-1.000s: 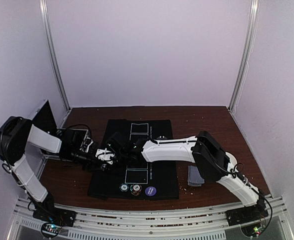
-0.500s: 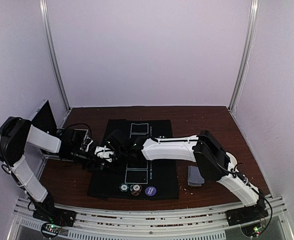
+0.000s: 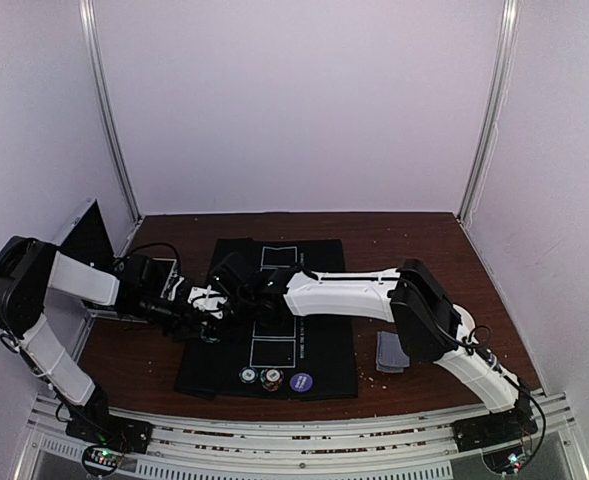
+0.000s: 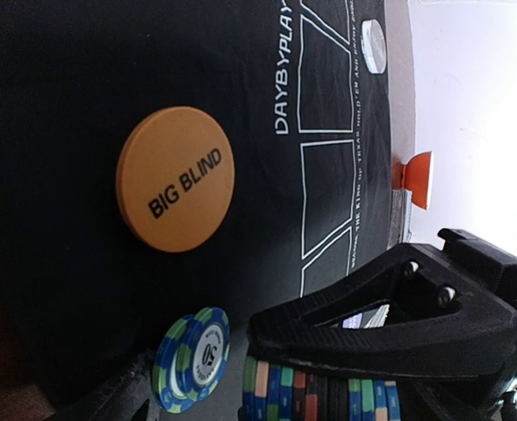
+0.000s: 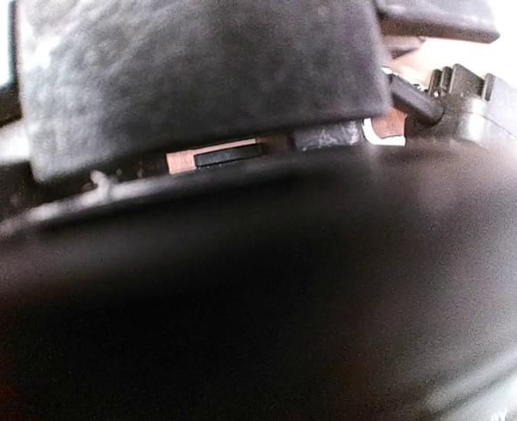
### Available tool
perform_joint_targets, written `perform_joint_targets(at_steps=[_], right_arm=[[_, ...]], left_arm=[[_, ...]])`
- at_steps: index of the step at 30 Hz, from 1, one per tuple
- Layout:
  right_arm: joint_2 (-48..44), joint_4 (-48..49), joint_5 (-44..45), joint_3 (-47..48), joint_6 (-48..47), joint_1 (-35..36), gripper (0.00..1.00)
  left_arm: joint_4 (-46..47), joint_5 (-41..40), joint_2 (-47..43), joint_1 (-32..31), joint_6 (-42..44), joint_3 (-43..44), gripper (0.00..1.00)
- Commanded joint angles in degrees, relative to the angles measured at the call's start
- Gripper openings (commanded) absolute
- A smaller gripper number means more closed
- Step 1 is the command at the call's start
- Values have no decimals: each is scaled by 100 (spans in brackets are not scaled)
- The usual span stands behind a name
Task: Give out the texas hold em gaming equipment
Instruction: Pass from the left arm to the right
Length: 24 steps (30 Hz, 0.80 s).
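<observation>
L gripper [image 3: 192, 306] and R gripper [image 3: 220, 296] nose to nose over left side of mat [image 3: 204, 370]. Jaws on both: can't tell. Orange BIG BLIND disc [image 4: 176, 179] flat on mat, two green-blue chips [image 4: 192, 360] near it, chip stack [image 4: 319, 396] edge-on beside that. Two chips [image 3: 247, 376] + purple disc [image 3: 301, 381] at mat's near edge. Cards [image 3: 389, 352] on table, right of mat.

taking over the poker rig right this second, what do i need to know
Grippers: left gripper is open at the left edge of the mat, around a row of chips. The right gripper reaches across to the same row; whether it is open or shut cannot be told.
On the mat: big blind disc, two loose chips, white disc, plus two chips and a purple disc at the near edge.
The cards are stacked on the table, right of the mat.
Probably left: the row of chips and the cards.
</observation>
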Motion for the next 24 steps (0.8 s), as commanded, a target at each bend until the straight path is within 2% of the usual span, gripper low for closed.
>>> perform_joint_targets(at_steps=[1,8,24], right_arm=[[321,-443,64,35,-64,78,0],[372,-554,62,36,-81,88,0],[445,-691,97,10,-133,83,0]], left_arm=[[374,-536,-50,54,-135,-110,87],[817,-433,-24,226,-454,-378,87],[910,-231,-206,471,-455,-505,89]])
